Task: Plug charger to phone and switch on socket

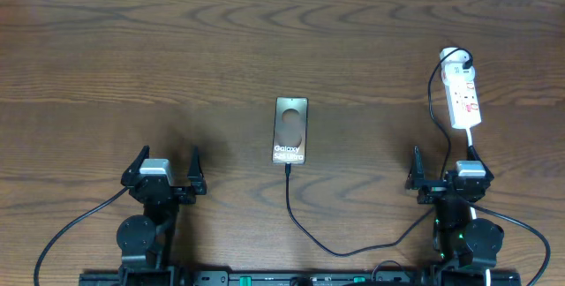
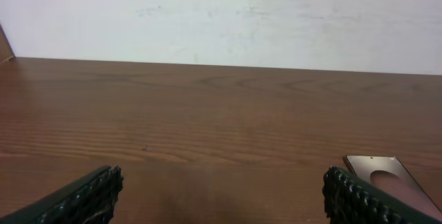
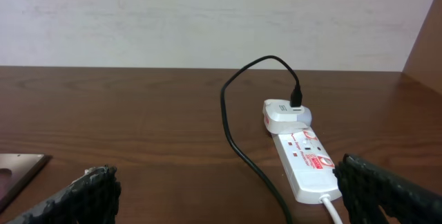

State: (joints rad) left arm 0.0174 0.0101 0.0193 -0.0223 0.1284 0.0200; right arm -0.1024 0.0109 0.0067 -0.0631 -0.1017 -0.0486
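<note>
The dark grey phone (image 1: pixel 290 131) lies flat at the table's middle, lettering toward me. The thin black charger cable (image 1: pixel 300 226) runs from the phone's near end in a loop to the right and up to a white adapter (image 1: pixel 455 57) seated in the white socket strip (image 1: pixel 463 98) at the far right. The cable's tip sits at the phone's bottom edge. My left gripper (image 1: pixel 168 173) is open and empty, left of the phone (image 2: pixel 387 175). My right gripper (image 1: pixel 446 170) is open and empty, just before the strip (image 3: pixel 307 164); the cable (image 3: pixel 238 141) passes between its fingers.
The strip's white cord (image 1: pixel 475 149) runs back toward the right arm's base. A pale wall (image 2: pixel 221 16) stands behind the table's far edge. Bare wooden tabletop (image 1: pixel 132 65) spreads to the left and back.
</note>
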